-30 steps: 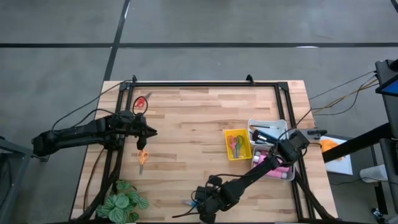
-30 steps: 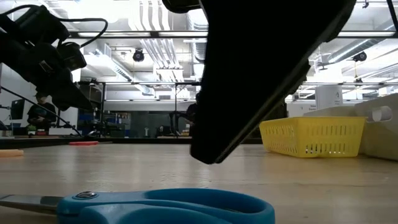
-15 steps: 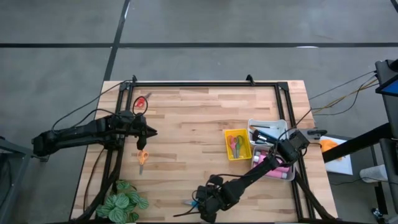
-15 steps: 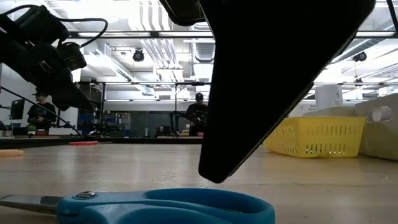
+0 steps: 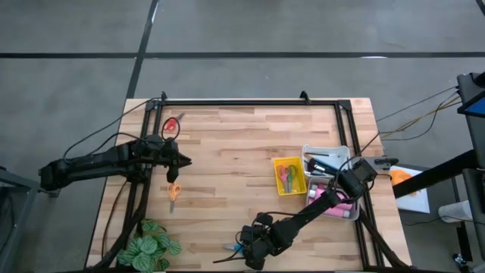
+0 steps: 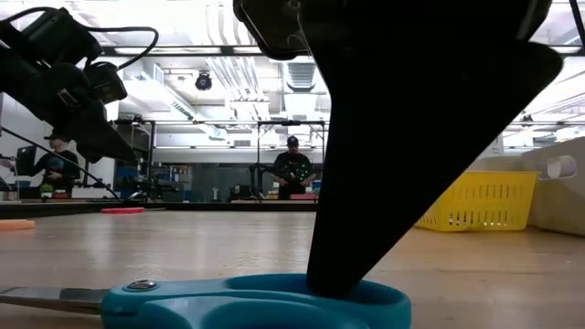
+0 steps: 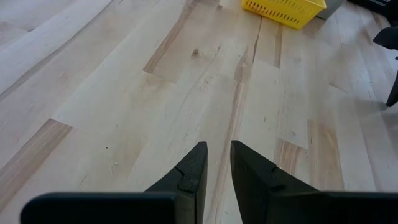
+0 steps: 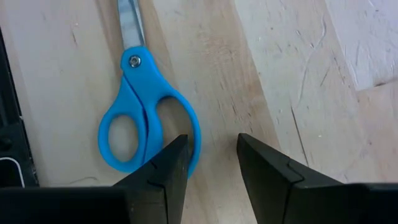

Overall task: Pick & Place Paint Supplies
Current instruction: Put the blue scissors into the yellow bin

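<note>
Blue-handled scissors [image 8: 146, 124] lie flat on the wood near the table's front edge [image 5: 229, 247], blades closed. My right gripper [image 8: 211, 143] stands open just above them, pointing steeply down. One finger is over the outer rim of one handle loop, the other over bare wood beside it. Low view: that dark finger [image 6: 366, 228] reaches down to the blue handle [image 6: 274, 306]. Orange scissors [image 5: 173, 191] and red scissors [image 5: 171, 125] lie flat at the left. My left gripper [image 5: 184, 161] hovers between them with a narrow gap and nothing in it [image 7: 217, 149]. My right gripper has one fingertip [image 8: 175, 152] at the outer rim of the scissors' handle loop [image 8: 194, 140], coming from above. I cannot tell whether it touches the rim. The scissors lie flat on the table.
A yellow tray [image 5: 278, 182] holding scissors and a white tray [image 5: 309, 150] with paint bottles stand at the right. A leafy green plant [image 5: 148, 247] sits at the front left corner. A black frame rail [image 5: 250, 101] runs along the table's far edge. People stand in the room behind [image 6: 294, 169].
My right gripper has sunk a little toward the blue scissors: in the low view its dark finger has come down and now reaches the handle. The scissors lie as before.
</note>
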`<state>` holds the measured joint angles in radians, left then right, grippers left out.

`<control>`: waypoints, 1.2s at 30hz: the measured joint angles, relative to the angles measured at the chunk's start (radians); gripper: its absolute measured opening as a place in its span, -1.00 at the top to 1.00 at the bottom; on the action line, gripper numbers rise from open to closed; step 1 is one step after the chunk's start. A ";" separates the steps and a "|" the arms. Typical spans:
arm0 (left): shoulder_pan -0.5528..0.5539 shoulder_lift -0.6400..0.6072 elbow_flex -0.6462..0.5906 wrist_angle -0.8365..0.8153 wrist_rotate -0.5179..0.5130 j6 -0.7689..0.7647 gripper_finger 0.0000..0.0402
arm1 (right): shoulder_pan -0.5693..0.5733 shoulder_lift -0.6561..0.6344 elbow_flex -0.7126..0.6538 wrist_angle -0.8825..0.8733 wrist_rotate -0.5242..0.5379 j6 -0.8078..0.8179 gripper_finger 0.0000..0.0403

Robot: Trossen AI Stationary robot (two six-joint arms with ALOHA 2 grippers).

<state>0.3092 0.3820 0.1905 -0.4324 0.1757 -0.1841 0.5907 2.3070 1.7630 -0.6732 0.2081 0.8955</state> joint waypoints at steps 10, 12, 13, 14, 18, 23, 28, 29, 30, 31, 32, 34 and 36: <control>0.000 0.000 0.000 0.000 0.000 0.000 0.64 | -0.003 0.000 0.000 -0.008 -0.011 0.003 0.39; 0.000 0.000 0.000 0.000 0.000 0.000 0.64 | -0.006 0.000 0.000 -0.011 -0.024 0.002 0.51; 0.000 0.000 0.000 0.000 0.000 0.000 0.64 | -0.007 0.000 -0.001 -0.013 -0.029 0.002 0.58; 0.000 0.000 0.000 0.000 0.000 0.000 0.64 | -0.008 0.000 -0.001 -0.015 -0.030 -0.002 0.65; 0.000 0.000 0.000 0.000 0.000 0.000 0.64 | -0.008 -0.001 -0.002 -0.019 -0.029 -0.012 0.92; 0.000 0.000 0.000 0.000 0.000 0.000 0.64 | -0.008 -0.001 -0.002 -0.015 -0.030 -0.009 0.92; 0.000 0.000 0.000 0.000 0.000 0.000 0.64 | -0.008 -0.002 -0.002 -0.010 -0.033 -0.005 0.92; 0.000 0.000 0.000 0.000 0.000 0.000 0.64 | -0.008 -0.004 -0.003 -0.009 -0.034 -0.005 0.92; 0.000 0.000 0.000 0.000 0.000 0.000 0.64 | -0.008 -0.006 -0.003 -0.007 -0.035 -0.005 0.92; 0.000 0.000 0.000 0.000 0.000 0.000 0.64 | -0.009 -0.010 -0.003 -0.005 -0.036 -0.005 0.92; 0.000 0.000 0.000 0.000 0.000 0.000 0.64 | -0.009 -0.014 -0.004 -0.004 -0.042 -0.005 0.92; 0.000 0.000 0.000 0.000 0.000 0.000 0.64 | -0.012 -0.023 -0.004 -0.005 -0.051 -0.006 0.92; 0.000 0.000 0.000 0.000 0.000 0.000 0.64 | -0.014 -0.037 -0.004 -0.007 -0.050 -0.011 0.92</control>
<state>0.3088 0.3820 0.1903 -0.4322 0.1761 -0.1841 0.5763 2.2703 1.7588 -0.6801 0.1585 0.8847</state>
